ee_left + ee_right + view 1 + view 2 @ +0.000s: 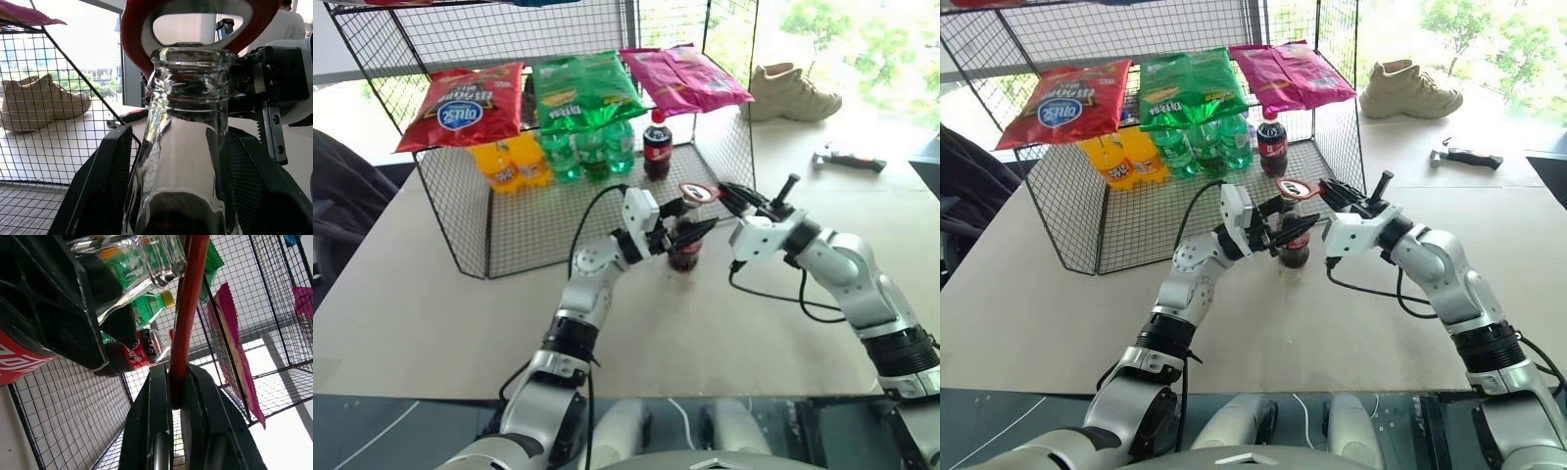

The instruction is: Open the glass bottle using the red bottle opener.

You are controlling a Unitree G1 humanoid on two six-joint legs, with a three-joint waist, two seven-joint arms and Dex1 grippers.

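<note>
Opener at bottle mouth.
Head view: my left gripper (690, 233) clamps the bottle (686, 253) upright on the table (431, 304); my right gripper (729, 194), closed on the opener (699, 192), sets its ring over the mouth for leverage.
Left wrist: dark drink sits low in the neck.
Right wrist: fingers (146, 431) pinch the handle edge-on.

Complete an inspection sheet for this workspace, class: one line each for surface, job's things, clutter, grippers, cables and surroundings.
Surface: pale table.
Job's things: glass bottle upright, its mouth bare in the left wrist view; red bottle opener ring beside the top.
Clutter: wire rack with snack bags and drink bottles; shoe; black-handled tool.
Grippers: left gripper fingers around the bottle; right gripper shut on the opener's handle.
Cables: black cable looping under the right arm.
Surroundings: windows, trees outside.
</note>
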